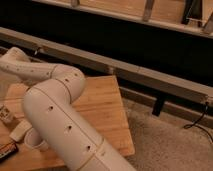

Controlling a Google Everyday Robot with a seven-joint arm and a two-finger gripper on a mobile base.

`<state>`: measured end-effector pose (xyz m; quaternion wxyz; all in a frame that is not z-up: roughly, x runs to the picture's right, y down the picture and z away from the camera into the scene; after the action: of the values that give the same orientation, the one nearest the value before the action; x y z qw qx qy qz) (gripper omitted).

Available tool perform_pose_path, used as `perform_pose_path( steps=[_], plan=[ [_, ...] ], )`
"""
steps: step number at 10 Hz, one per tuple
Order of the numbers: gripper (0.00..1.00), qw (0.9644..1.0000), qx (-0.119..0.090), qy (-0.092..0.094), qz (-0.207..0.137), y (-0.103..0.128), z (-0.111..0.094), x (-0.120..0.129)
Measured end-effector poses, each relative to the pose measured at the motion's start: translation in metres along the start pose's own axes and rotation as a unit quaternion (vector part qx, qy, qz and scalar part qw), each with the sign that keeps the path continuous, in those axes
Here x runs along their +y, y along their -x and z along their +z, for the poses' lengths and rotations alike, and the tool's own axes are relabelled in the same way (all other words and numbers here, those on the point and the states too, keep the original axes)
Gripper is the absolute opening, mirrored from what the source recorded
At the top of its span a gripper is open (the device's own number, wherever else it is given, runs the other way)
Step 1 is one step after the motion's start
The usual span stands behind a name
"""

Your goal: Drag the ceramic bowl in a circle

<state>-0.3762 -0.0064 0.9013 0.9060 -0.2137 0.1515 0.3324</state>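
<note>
The robot's white, dimpled plastic arm point(60, 125) fills the lower left of the camera view. Its thick upper link rises from the bottom edge to a rounded elbow point(67, 82). From there a slimmer forearm point(27, 67) runs left to a second joint near the left edge and turns downward.

The claw is not visible. It lies either beyond the left edge or behind the arm's own links; it is clenched, but I cannot tell whether it is grasping anything.

The small round dark maroon ceramic bowl is not visible either. The thick link covers the left middle of the light wooden butcher-block surface point(105, 110), so the bowl's place relative to the claw cannot be read.

Just left of the thick link, a white cup point(34, 141) peeks out with part of its rim hidden by the arm. A pale beige blocky object point(20, 131) lies just beside it on its upper left. Further left, a small light-and-dark item point(6, 115) stands at the edge of the view. A flat dark object point(7, 149) lies at the lower left corner.

Behind the surface, a long grey metal rail point(150, 77) crosses diagonally in front of a dark wall. On the right is speckled grey floor point(170, 145), with a thin black cable point(197, 122) trailing over it.
</note>
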Motion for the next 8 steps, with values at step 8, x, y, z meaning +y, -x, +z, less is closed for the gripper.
perform_pose_path(
  steps=[8],
  plan=[
    [0.00,0.9786,0.116,-0.089,0.145,-0.103,0.048,-0.185]
  ],
)
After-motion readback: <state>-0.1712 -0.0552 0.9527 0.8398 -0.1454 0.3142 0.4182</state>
